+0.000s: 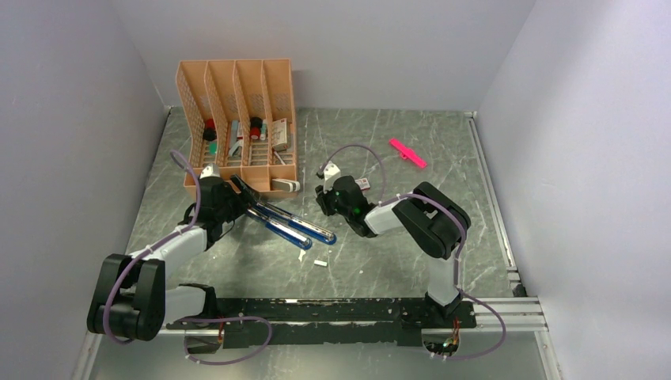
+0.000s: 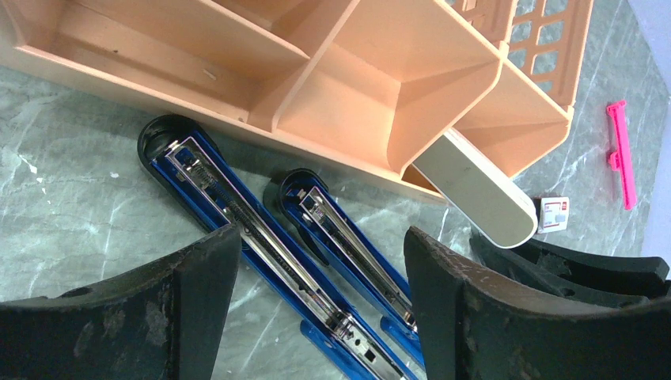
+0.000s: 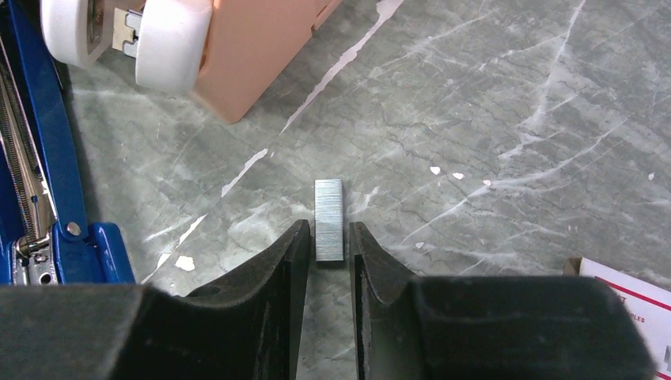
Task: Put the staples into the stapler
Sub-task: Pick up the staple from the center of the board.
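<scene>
Short silvery metal strip of staples [image 3: 329,219] lies flat on the grey stone-look table [image 3: 490,119], just right of the long blue metal staplers [image 3: 47,158]. It's not in a stapler yet.

Step now: picking up the strip. The right gripper [image 3: 328,231] has its two black fingers v. close on both sides of the strip's near end. There's a thin gap each side, so it's not pinching yet. Nxt move, I think: squeeze shut, lift w/o tipping, then carry the strip left to a stapler's open track. The strip is thin & could slip or snap.

Two blue staplers lie open side by side, shiny tracks up. The left gripper [image 2: 316,253] hangs over them w/ jaws wide, holding nothing.

Behind the staplers is an orange plastic rack [image 1: 237,79] w/ four slots. They hold small red-topped, dark & white bits, too small to name. A white rounded block [image 2: 475,194] pokes out of the slot end nearest the strip. A small flat pink-and-white card box [image 2: 555,214] sits right of the staplers, past the strip. Can't tell what's in it.
</scene>
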Available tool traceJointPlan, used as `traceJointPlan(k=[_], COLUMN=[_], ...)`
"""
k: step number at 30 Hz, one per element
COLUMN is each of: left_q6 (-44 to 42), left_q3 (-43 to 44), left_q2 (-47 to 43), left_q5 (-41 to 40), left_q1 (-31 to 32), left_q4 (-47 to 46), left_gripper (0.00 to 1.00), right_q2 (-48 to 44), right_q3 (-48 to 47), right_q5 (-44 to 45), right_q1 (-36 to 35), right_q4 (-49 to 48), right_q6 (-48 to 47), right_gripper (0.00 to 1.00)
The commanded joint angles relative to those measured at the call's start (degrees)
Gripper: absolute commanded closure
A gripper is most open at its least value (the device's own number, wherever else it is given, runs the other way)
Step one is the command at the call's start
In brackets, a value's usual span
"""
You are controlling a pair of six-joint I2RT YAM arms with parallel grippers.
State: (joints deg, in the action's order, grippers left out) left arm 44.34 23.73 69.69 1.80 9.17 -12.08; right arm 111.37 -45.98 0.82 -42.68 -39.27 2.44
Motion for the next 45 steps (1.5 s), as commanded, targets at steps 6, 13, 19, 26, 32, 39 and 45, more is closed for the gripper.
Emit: traceJointPlan(k=[6, 13, 19, 26, 32, 39, 45], left_q6=[-0.4, -0.5, -0.6, -0.6, -0.5, -0.6, -0.5], left_q3=[0.4, 0.3, 0.4, 0.3, 0.3, 0.4, 0.3], left_q2=[0.7, 0.6, 0.4, 0.2, 0.1, 0.2, 0.2], left_q5=[2.0, 1.9, 1.8, 1.8, 1.7, 1.8, 1.7], left_q1=[0.6, 0.6, 0.7, 0.7, 0.7, 0.8, 0.8], left_q4=[-2.9, -2.6, -2.4, -2.3, -2.2, -2.2, -2.3], left_gripper=[0.2, 0.2, 0.2, 0.2, 0.2, 0.2, 0.2], right_q2=[2.4, 2.4, 2.1, 1.9, 1.7, 1.5, 2.0], right_q3=[2.6, 2.8, 3.1, 3.3, 3.7, 3.9, 3.7], right_q5=[-0.3, 0.3, 0.9, 1.1, 1.2, 1.5, 1.3], right_q1=[-1.5, -1.5, -1.6, -1.6, -1.5, -1.5, -1.5], right_q4=[9.7, 9.9, 10.0, 10.0, 10.0, 10.1, 10.0], right_q6=[-0.1, -0.1, 0.2, 0.4, 0.5, 0.5, 0.6], right_gripper=[0.7, 0.72, 0.74, 0.77, 0.75, 0.73, 0.78])
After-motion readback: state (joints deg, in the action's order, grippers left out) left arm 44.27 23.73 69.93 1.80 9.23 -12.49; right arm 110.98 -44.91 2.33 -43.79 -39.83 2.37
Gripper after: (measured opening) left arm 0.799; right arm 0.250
